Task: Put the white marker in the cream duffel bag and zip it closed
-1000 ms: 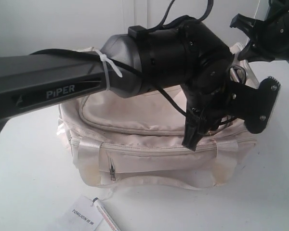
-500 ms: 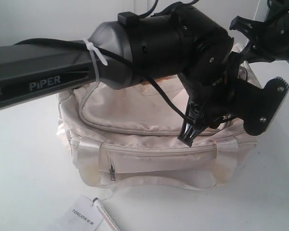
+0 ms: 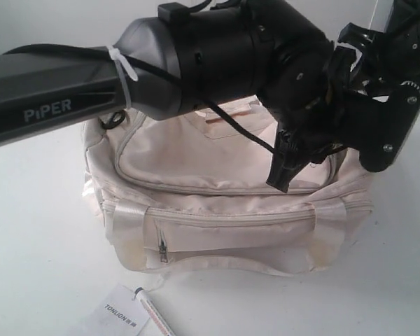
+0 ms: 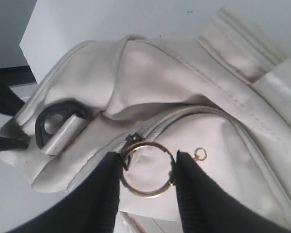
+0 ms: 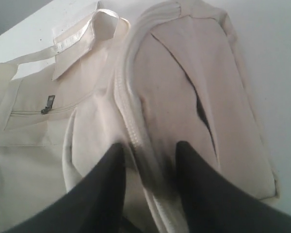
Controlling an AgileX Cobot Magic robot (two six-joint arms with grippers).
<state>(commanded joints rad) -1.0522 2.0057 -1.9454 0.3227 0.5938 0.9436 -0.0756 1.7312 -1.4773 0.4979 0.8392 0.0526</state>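
Observation:
The cream duffel bag [image 3: 217,161] sits mid-table. The white marker [image 3: 154,316] lies on the table in front of the bag, beside the paper tag. My left gripper [image 3: 283,175] hangs over the bag's right top. In the left wrist view its fingers [image 4: 106,184] touch both sides of the gold ring zipper pull [image 4: 146,191], so my left gripper [image 4: 146,158] is shut on it. My right gripper [image 3: 360,63] is at the bag's far right end. In the right wrist view my right gripper [image 5: 148,148] is open around the ridge of fabric along the zipper seam [image 5: 123,102].
A white "TONLION" tag [image 3: 122,315] lies at the table's front edge. A black end ring [image 4: 56,124] sits on the bag near the zipper pull. The front pocket zip [image 3: 162,248] faces the exterior camera. The left arm [image 3: 70,91] hides much of the bag's top.
The left arm has risen and drawn back to the left, lifting its gripper from the bag's front right up to its top. The right gripper has barely moved.

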